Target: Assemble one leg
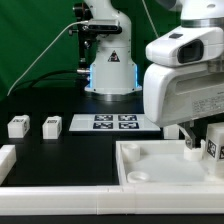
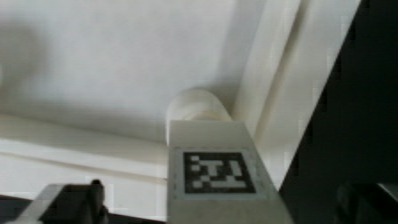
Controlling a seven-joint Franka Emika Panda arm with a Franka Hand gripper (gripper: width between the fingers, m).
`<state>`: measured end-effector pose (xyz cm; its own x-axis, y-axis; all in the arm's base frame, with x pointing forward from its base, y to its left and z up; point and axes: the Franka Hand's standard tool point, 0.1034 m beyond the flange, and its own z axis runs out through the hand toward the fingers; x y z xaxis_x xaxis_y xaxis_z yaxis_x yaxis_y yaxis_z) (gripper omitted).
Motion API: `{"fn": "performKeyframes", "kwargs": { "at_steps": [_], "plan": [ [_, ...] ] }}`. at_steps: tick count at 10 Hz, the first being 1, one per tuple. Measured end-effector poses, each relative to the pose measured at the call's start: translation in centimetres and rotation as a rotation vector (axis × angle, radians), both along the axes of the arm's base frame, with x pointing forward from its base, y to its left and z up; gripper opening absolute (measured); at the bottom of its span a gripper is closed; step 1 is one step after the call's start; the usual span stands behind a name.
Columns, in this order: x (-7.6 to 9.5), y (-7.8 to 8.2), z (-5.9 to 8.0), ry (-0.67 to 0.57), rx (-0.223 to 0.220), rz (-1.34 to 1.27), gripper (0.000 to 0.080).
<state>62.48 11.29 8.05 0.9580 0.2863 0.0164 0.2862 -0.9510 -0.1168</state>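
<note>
My gripper [image 1: 204, 146] is at the exterior view's right, low over the large white tray-like part [image 1: 150, 163]. It is open at a leg [image 1: 213, 141], a small white block with a black-and-white tag. In the wrist view the leg [image 2: 217, 165] sits between the two dark fingers [image 2: 71, 203], with the gripper [image 2: 217, 208] open. Its far end points at a rounded corner socket [image 2: 203, 102] of the tray-like part [image 2: 107, 70]. Whether the leg touches the socket I cannot tell. Two more legs [image 1: 17, 126] [image 1: 51, 126] stand on the black table at the left.
The marker board [image 1: 113, 122] lies flat behind the tray-like part, in front of the arm's base [image 1: 108, 70]. Another white part [image 1: 5, 162] sits at the exterior view's left edge. A green curtain hangs behind.
</note>
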Motion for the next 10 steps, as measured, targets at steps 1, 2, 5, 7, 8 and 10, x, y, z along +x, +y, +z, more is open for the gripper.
{"fn": "performKeyframes", "kwargs": {
  "at_steps": [1,2,5,7,8,10],
  "plan": [
    [0.0,-0.01,0.0,0.0,0.0,0.001,0.0649],
    [0.0,-0.03,-0.01,0.0,0.0,0.004,0.0527],
    [-0.02,-0.09,-0.04,0.002,0.001,-0.008,0.0291],
    [-0.02,-0.08,-0.04,0.005,0.0,-0.034,0.0292],
    [-0.03,0.04,-0.04,0.014,0.004,-0.105,0.0292],
    [-0.04,0.16,-0.03,0.038,0.004,-0.307,0.0292]
  ]
}}
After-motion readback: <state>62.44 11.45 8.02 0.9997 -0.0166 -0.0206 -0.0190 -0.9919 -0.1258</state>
